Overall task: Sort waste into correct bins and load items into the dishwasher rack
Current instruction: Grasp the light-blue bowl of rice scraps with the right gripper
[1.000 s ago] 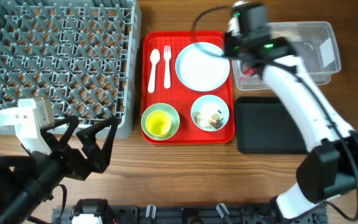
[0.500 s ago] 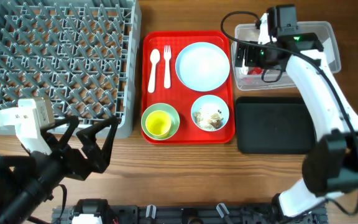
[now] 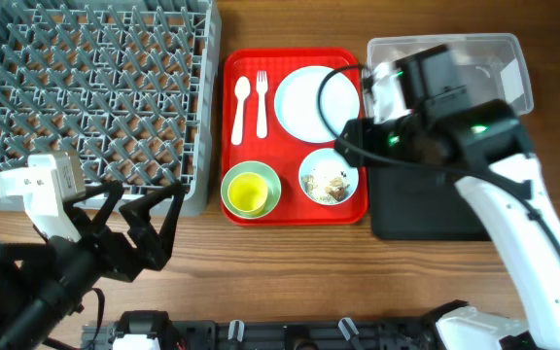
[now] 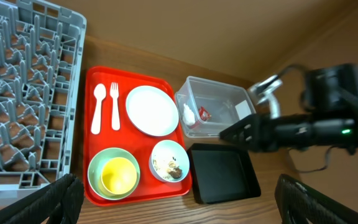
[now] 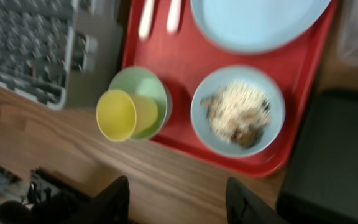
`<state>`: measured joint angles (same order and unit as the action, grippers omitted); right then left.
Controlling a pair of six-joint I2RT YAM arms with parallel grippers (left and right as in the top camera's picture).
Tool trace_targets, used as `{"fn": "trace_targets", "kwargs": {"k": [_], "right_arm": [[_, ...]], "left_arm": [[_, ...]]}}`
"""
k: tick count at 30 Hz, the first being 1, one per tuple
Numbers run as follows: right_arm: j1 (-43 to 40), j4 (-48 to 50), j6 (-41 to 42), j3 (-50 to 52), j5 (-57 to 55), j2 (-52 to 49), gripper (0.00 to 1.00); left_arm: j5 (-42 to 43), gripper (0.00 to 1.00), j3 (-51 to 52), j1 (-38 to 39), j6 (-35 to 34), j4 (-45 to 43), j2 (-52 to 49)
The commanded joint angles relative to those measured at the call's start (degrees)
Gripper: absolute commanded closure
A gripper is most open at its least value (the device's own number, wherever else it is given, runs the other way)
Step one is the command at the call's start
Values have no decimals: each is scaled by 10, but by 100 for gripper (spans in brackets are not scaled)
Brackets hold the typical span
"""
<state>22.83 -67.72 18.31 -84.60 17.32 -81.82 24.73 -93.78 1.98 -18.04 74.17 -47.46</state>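
Bowl of food scraps [image 5: 238,111] just ahead of right gripper [image 5: 178,202], fingers spread, nothing held. Left gripper [image 3: 144,209] well apart from it.

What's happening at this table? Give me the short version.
One of two robot arms is clearing a meal tray. The red-and-white wrapper lies in the clear tub. The right gripper hangs open and empty near the blue bowl of food scraps on the red tray. The plate, fork, spoon and yellow cup in the green bowl sit there too. No dishes show in the dishwasher rack. The left gripper hangs open by the rack's front edge.
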Motion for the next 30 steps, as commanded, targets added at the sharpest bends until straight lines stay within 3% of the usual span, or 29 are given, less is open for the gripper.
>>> {"fn": "trace_targets", "kwargs": {"k": [1, 7, 12, 21, 22, 25, 30], "right_arm": [[48, 6, 75, 54, -19, -19, 51], [119, 103, 99, 127, -53, -49, 51], [140, 200, 135, 163, -150, -108, 58], [140, 294, 143, 166, -110, -245, 60], [140, 296, 143, 166, -109, -252, 62], [139, 296, 150, 166, -125, -263, 86], [139, 296, 153, 166, -165, -263, 92]], "left_arm": [[-3, 0, -5, 3, 12, -2, -1], [-3, 0, -5, 3, 12, -2, -1], [-4, 0, -5, 3, 12, -2, -1], [-3, 0, -5, 3, 12, -2, -1], [-4, 0, -5, 3, 12, -2, -1], [-3, 0, -5, 3, 12, -2, -1], [-4, 0, -5, 3, 12, -2, -1]]}}
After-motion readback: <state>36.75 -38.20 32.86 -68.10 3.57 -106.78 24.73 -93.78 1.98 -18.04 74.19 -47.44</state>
